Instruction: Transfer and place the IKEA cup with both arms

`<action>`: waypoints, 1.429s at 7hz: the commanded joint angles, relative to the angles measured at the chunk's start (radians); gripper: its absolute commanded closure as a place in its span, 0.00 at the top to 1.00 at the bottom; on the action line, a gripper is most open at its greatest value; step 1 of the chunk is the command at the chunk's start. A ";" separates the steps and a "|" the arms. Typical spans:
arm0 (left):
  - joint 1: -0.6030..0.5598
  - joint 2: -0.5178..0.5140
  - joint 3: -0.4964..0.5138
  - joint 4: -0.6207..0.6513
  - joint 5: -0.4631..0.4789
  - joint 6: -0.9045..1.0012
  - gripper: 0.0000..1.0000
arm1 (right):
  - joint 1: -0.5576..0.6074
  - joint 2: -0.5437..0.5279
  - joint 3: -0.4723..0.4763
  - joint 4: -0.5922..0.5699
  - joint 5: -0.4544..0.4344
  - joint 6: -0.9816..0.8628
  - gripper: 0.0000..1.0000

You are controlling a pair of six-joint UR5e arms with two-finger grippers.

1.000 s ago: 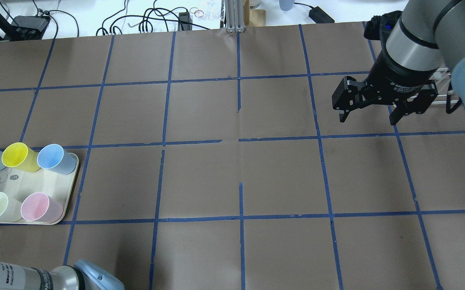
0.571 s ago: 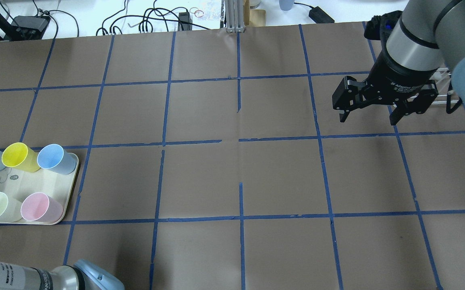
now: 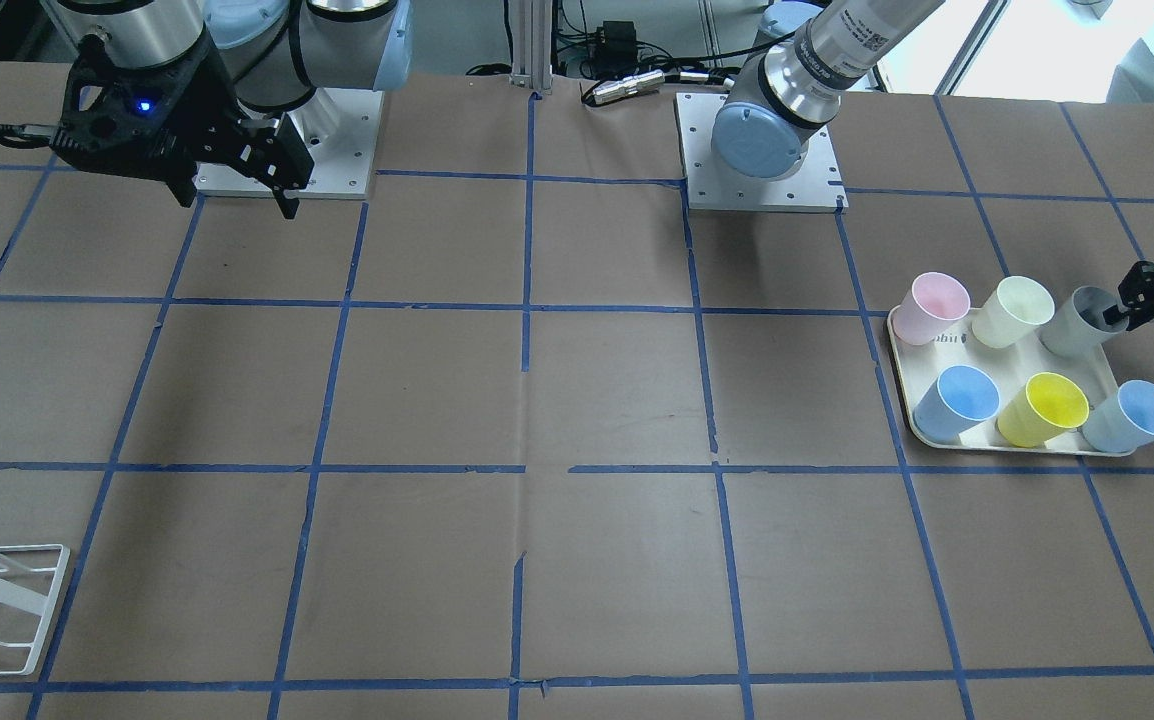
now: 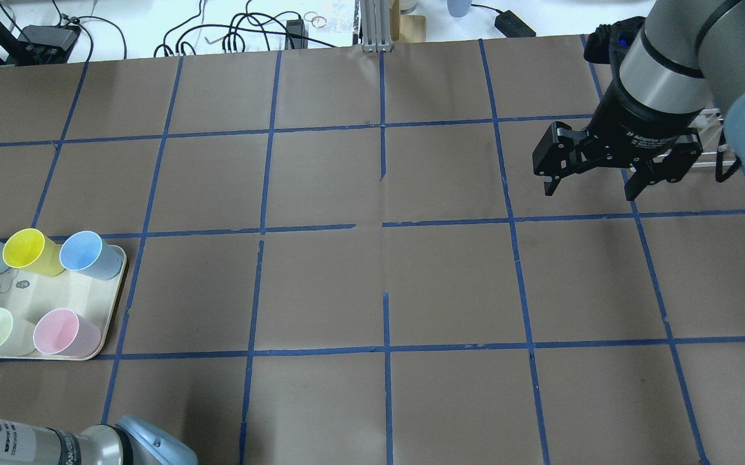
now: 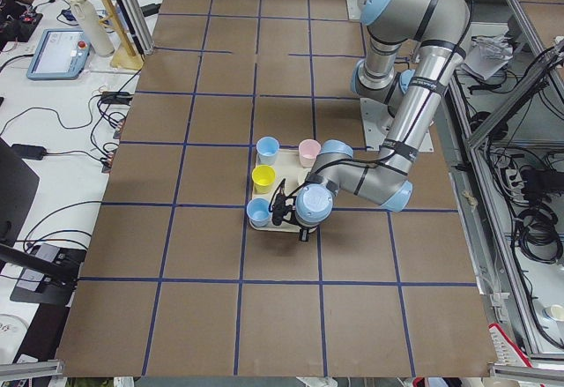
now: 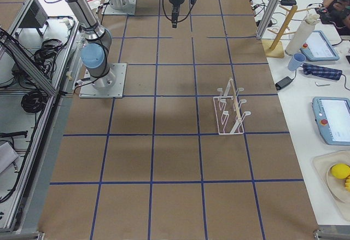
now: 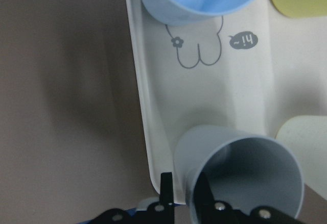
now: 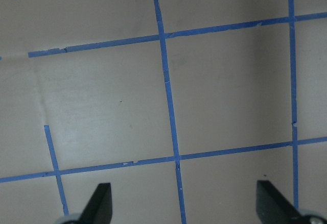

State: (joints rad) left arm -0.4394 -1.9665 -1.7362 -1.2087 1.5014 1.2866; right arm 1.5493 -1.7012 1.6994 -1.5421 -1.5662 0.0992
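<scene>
**Step in hand: release of the placed cup by the left arm.**

The IKEA cup (image 3: 1077,322) stands on the tray (image 3: 899,362) at the robot's left end of the bench (image 3: 537,400). It occupies the outer corner of the row nearest the robot, just beside the cream cup (image 3: 1017,308).

In the left wrist view, the left end effector (image 7: 184,179) straddles the cup's wall. One finger (image 7: 166,188) is outside the wall and the other is inside the mouth, and the two are drawn close together. We judge it to be loosening off the rim.

The right end effector (image 4: 591,194) hangs above the far end of the bench, well apart from the tray. Its fingers are spread wide and hold nothing.

**Next move, as we judge it.**

1. Finish opening the left fingers and raise them straight up until they clear the cup.
2. Leave the cup standing on the tray.
3. Keep the right arm where it is while the left arm releases.

A finger catching on a thin tapered wall may tip the cup, so we advise a slow withdrawal.
</scene>
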 commanded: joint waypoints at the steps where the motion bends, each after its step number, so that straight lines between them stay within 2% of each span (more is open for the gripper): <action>1: 0.001 0.012 0.016 -0.021 0.013 -0.006 0.96 | 0.000 0.000 -0.001 -0.001 0.000 0.001 1.00; 2: -0.010 0.032 0.026 -0.040 0.057 -0.015 0.97 | 0.000 0.000 -0.001 -0.001 0.000 0.001 1.00; 3: -0.033 0.063 0.064 -0.060 0.050 -0.016 1.00 | 0.000 0.000 0.000 -0.001 0.000 0.001 1.00; 4: -0.108 0.110 0.125 -0.149 0.051 -0.029 1.00 | -0.002 0.000 -0.001 -0.001 0.000 -0.001 1.00; 5: -0.196 0.162 0.198 -0.266 0.053 -0.138 1.00 | 0.000 -0.002 -0.001 0.000 0.000 -0.001 1.00; 6: -0.293 0.199 0.243 -0.340 0.051 -0.264 1.00 | 0.000 -0.003 -0.001 0.000 0.002 -0.001 1.00; 7: -0.431 0.237 0.251 -0.353 0.049 -0.421 1.00 | 0.000 -0.003 -0.001 0.002 0.005 -0.003 1.00; 10: -0.885 0.319 0.224 -0.393 0.059 -1.070 1.00 | 0.006 -0.032 0.005 0.005 0.021 -0.004 1.00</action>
State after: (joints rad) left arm -1.1514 -1.6735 -1.5043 -1.5898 1.5596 0.4836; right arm 1.5525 -1.7167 1.7002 -1.5385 -1.5483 0.0957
